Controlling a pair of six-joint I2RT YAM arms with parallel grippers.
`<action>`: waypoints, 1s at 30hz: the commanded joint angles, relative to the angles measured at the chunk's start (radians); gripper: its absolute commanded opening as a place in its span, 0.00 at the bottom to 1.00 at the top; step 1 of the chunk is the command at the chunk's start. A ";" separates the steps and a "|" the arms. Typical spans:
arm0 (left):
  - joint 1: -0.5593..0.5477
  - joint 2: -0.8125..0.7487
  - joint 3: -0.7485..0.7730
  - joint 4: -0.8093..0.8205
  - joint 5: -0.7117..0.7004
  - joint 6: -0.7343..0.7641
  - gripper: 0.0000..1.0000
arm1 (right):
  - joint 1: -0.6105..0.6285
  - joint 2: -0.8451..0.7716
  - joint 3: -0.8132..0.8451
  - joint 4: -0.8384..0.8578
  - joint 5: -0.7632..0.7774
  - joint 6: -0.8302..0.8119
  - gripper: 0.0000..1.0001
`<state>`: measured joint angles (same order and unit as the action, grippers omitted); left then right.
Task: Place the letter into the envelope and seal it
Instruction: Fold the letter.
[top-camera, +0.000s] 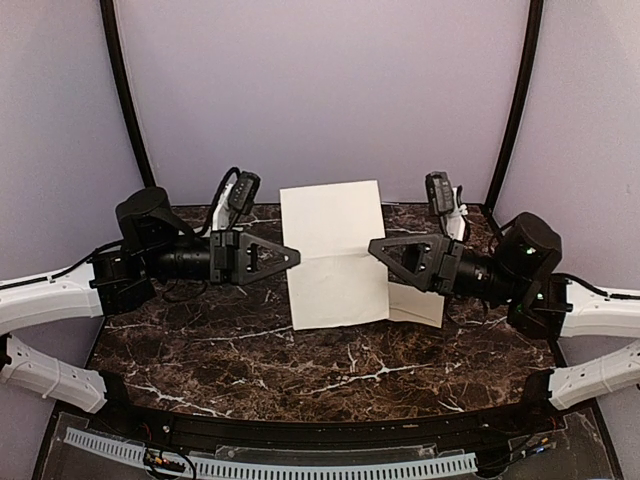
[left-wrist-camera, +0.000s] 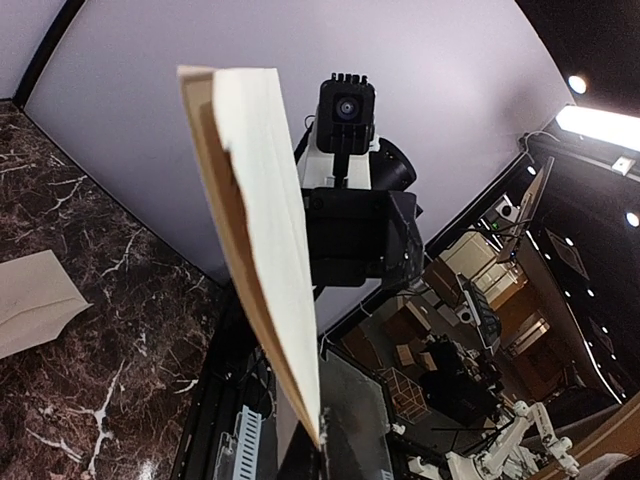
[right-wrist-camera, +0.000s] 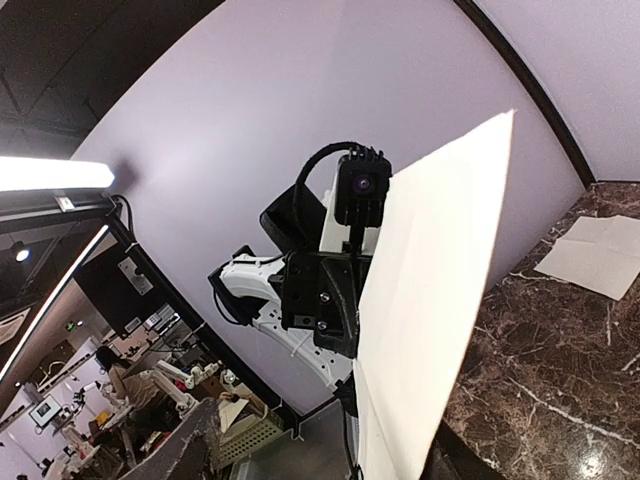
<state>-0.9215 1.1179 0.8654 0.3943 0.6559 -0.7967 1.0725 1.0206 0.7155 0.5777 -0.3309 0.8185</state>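
Observation:
The cream envelope (top-camera: 335, 290) stands upright in the air between the two arms, with a crease line across its middle. My left gripper (top-camera: 296, 255) is shut on its left edge, and the left wrist view shows that envelope (left-wrist-camera: 265, 200) edge-on, running down into the jaws. My right gripper (top-camera: 373, 248) meets the envelope's right edge. Those fingers are open, one on each side of the envelope (right-wrist-camera: 430, 280). The white letter (top-camera: 420, 306) lies flat on the table under the right gripper, partly hidden behind the envelope. It also shows as the letter (left-wrist-camera: 35, 300) and the letter (right-wrist-camera: 598, 255).
The dark marble table (top-camera: 250, 350) is enclosed by purple walls with black posts (top-camera: 125, 110) at the back corners. A clear guard with a white cable chain (top-camera: 270, 467) runs along the near edge. Both arm bodies hang above the table's left and right sides.

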 joint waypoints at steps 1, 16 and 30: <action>-0.005 -0.023 -0.013 0.030 -0.035 -0.003 0.00 | -0.002 -0.082 -0.030 -0.066 0.077 -0.032 0.60; -0.004 0.001 -0.031 0.137 0.026 -0.075 0.00 | -0.003 -0.074 -0.091 -0.032 -0.003 -0.002 0.50; -0.005 -0.044 0.001 -0.095 -0.084 -0.003 0.17 | -0.003 -0.098 -0.094 -0.052 -0.006 -0.016 0.00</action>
<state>-0.9218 1.1046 0.8349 0.4099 0.6071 -0.8398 1.0725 0.9627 0.6323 0.5007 -0.3431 0.8143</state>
